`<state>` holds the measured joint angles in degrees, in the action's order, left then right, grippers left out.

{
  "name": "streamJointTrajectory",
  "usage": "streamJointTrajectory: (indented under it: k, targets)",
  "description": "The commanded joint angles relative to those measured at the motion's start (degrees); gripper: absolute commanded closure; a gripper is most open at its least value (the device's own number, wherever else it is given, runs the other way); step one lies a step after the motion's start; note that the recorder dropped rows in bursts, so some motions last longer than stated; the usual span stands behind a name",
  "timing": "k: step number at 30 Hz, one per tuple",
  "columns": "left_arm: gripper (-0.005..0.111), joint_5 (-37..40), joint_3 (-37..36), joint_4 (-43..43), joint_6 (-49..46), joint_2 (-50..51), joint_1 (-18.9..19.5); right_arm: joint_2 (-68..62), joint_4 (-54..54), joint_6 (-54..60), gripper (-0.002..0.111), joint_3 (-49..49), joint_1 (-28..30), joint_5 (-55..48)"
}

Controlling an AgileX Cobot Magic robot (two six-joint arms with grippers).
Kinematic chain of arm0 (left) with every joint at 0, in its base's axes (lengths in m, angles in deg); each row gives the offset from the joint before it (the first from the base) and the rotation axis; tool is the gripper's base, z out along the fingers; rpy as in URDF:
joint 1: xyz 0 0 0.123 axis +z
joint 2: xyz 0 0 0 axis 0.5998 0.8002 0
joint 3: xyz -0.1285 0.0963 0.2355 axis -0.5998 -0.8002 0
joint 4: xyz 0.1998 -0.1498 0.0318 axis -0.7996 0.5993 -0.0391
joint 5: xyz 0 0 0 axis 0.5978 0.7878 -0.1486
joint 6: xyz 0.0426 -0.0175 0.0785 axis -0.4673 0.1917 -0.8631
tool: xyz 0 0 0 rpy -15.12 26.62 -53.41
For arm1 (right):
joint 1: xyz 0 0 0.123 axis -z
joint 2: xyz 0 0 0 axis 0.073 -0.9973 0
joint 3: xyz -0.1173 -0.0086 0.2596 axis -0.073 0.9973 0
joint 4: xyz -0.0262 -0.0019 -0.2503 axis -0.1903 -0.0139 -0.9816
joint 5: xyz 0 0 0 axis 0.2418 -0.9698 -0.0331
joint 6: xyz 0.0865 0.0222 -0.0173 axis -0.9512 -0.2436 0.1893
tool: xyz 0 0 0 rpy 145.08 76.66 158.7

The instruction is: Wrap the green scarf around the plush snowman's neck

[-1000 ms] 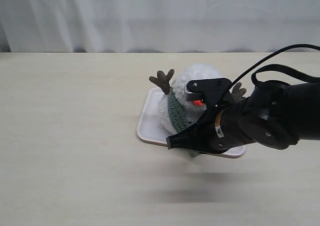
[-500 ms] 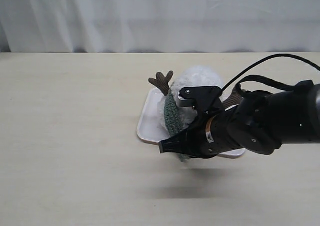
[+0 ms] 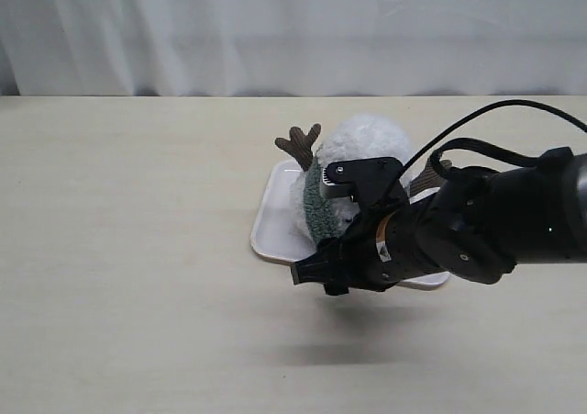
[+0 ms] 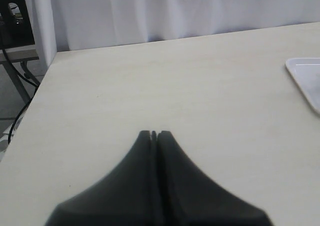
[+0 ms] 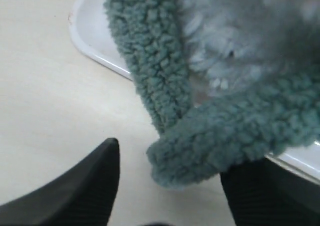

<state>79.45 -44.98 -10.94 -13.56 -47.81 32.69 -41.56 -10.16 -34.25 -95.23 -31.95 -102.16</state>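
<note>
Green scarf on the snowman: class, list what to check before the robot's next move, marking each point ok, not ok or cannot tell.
1. Right gripper jaws apart: ok.
2. Scarf clear of the fingers: cannot tell; its end lies between them.
3. Scarf ends crossed at the snowman front: ok.
4. Scarf all the way round behind: cannot tell, hidden.
5. Snowman on the tray: ok.
6. Left gripper shut, away over the table: ok.
</note>
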Motion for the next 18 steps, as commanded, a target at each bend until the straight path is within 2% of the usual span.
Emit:
streamJointTrajectory:
  k: [1,6,9,18]
  targets:
    - [0.107,-0.6,-0.2,0.0,0.1,-0.1,0.1,-1.2,0.0,0.5,0.045,-0.2,0.0,2.3]
    - [0.107,-0.6,-0.2,0.0,0.1,-0.1,0.1,-4.4,0.0,-0.2,0.045,-0.2,0.0,5.7]
    - [0.107,-0.6,-0.2,0.0,0.1,-0.1,0.1,-6.0,0.0,-0.7,0.049,-0.2,0.0,7.7]
    - [0.107,-0.6,-0.2,0.0,0.1,-0.1,0.1,-7.1,-0.5,0.7,0.084,-0.2,0.1,7.9]
